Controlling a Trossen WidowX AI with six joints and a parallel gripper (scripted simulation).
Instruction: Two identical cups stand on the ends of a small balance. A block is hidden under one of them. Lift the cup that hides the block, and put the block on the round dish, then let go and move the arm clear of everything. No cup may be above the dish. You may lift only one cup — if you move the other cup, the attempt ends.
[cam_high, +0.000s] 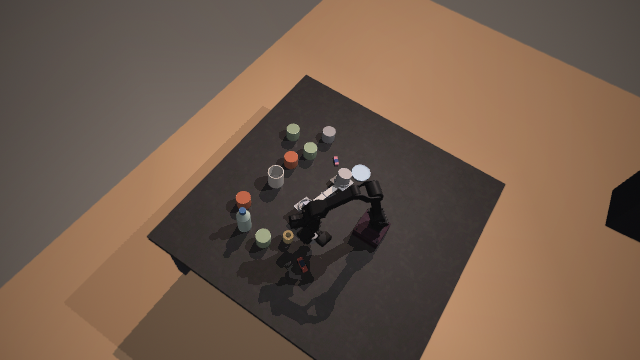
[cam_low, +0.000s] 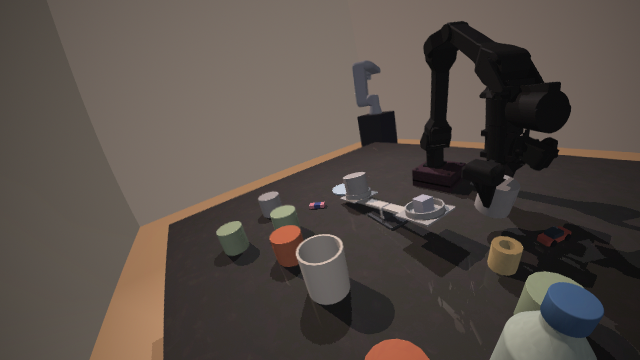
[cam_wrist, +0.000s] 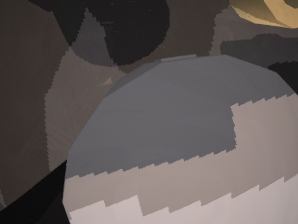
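Dark tabletop (cam_high: 425, 200) (cam_low: 240, 300), plain greyish walls around; claw (cam_low: 492, 192) grips a pale cup (cam_low: 500, 200) (cam_wrist: 165, 120)

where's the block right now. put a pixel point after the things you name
In the exterior view, the block (cam_low: 423, 203) sits uncovered inside the ring on the balance's (cam_low: 395, 209) nearer end, the one farther from the round dish (cam_high: 361, 172) (cam_low: 339, 190).
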